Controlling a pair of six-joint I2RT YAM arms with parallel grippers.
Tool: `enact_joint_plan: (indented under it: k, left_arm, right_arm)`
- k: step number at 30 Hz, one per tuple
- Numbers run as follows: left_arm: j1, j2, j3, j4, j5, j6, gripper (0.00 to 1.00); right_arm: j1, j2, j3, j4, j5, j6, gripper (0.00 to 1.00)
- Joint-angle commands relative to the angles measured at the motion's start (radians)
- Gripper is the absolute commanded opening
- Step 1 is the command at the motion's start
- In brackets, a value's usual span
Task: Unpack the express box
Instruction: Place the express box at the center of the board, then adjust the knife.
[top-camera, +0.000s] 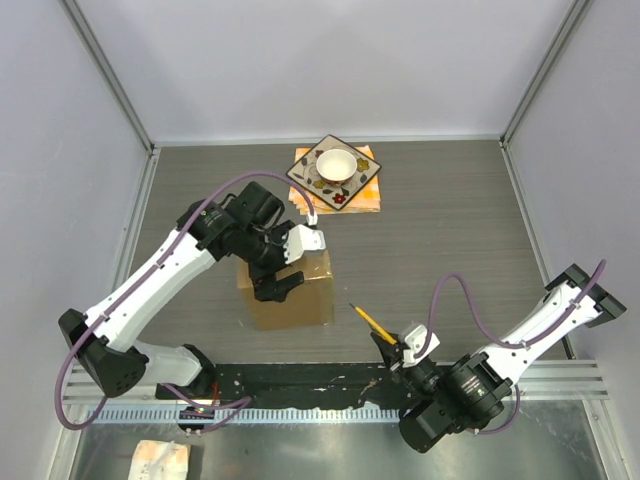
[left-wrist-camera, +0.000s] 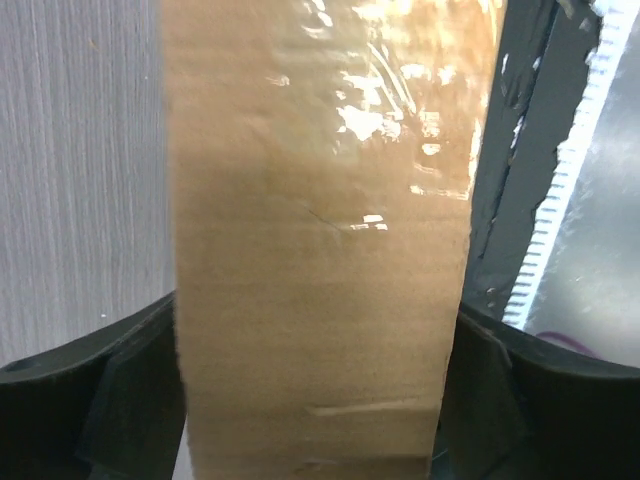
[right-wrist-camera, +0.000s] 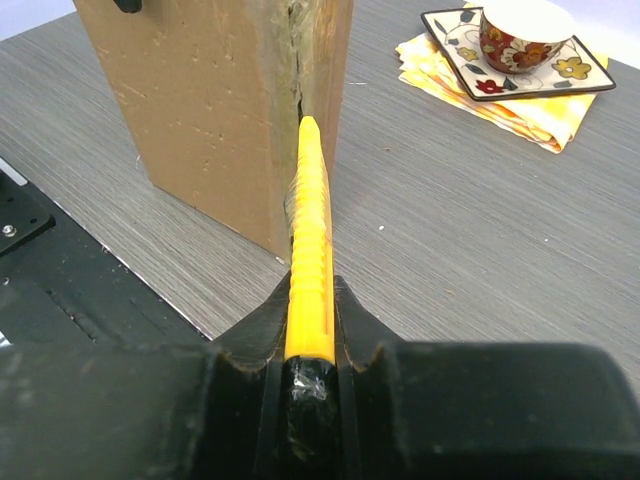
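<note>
The express box (top-camera: 300, 295) is plain brown cardboard and stands up off the table, left of centre. My left gripper (top-camera: 276, 280) reaches down over its top and is open around it. In the left wrist view the taped box (left-wrist-camera: 320, 200) fills the gap, with a black finger (left-wrist-camera: 95, 400) at each side. My right gripper (top-camera: 397, 352) is shut on a yellow utility knife (top-camera: 368, 320). From the right wrist the knife (right-wrist-camera: 308, 230) points at the box's (right-wrist-camera: 220, 100) near vertical edge, its tip a short way off.
An orange-patterned square plate (top-camera: 312, 182) with a white bowl (top-camera: 336, 163) lies on an orange napkin at the back centre. A black rail (top-camera: 300, 380) runs along the near edge. A pale crumpled bag (top-camera: 160, 460) sits at the bottom left.
</note>
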Motion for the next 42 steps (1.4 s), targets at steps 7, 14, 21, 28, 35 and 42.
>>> enact_joint_plan:
  k: [7,14,21,28,35,42]
  left_arm:
    - [0.0,-0.035,0.184,-0.068,0.028,-0.058,1.0]
    - [0.0,-0.147,0.206,0.011,-0.021,-0.095,1.0]
    - [0.002,-0.245,0.203,0.068,-0.096,-0.147,1.0]
    - [0.0,-0.312,0.273,0.129,-0.134,-0.13,1.0]
    - [0.002,-0.366,0.293,0.271,-0.078,-0.166,1.0]
    - [0.002,-0.303,0.393,0.089,0.175,-0.172,1.0]
  right_arm:
    - [0.031,-0.003,0.281,-0.004,0.225,-0.091,0.01]
    - [-0.046,0.056,0.464,0.329,0.155,-0.613,0.01]
    - [-0.439,0.033,0.54,0.938,-0.333,-1.336,0.01]
    - [-0.884,0.079,0.694,0.594,-1.187,-1.097,0.01]
    - [-0.944,0.2,0.778,0.365,-1.62,-1.027,0.01]
    - [-0.944,0.228,0.84,0.251,-1.687,-1.043,0.01]
